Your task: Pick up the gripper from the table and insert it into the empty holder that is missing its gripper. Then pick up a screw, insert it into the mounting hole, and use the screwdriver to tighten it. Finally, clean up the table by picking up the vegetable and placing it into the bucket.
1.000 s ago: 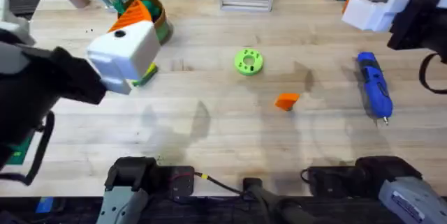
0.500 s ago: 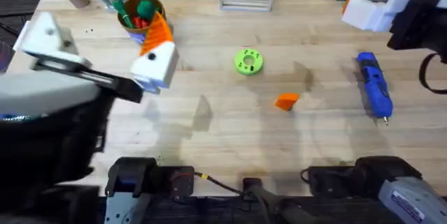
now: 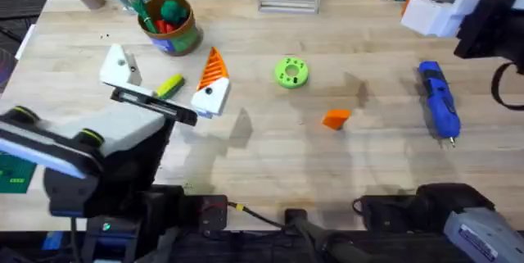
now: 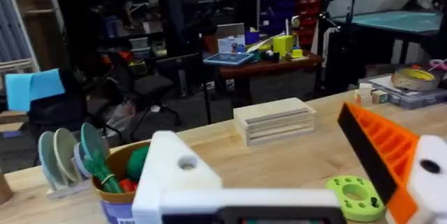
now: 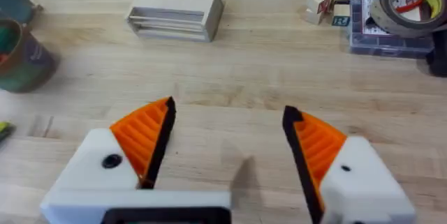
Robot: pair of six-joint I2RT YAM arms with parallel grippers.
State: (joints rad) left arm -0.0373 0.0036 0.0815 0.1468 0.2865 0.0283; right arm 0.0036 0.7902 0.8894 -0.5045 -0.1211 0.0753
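Fingers apart on my left gripper (image 3: 164, 92) and right gripper (image 5: 227, 151); one loose orange ribbed wedge (image 3: 336, 119), one blue pen-shaped screwdriver (image 3: 438, 109).

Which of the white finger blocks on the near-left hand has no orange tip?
The bare holder, nearer the table's left edge; its partner carries an orange ribbed tip.

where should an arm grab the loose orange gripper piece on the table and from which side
Come straight down on the gripper from above and close across its narrower width. It lies low on bare table, well apart from the green disc and the screwdriver, so nothing blocks a top approach. Its ribbed face can't be made out.
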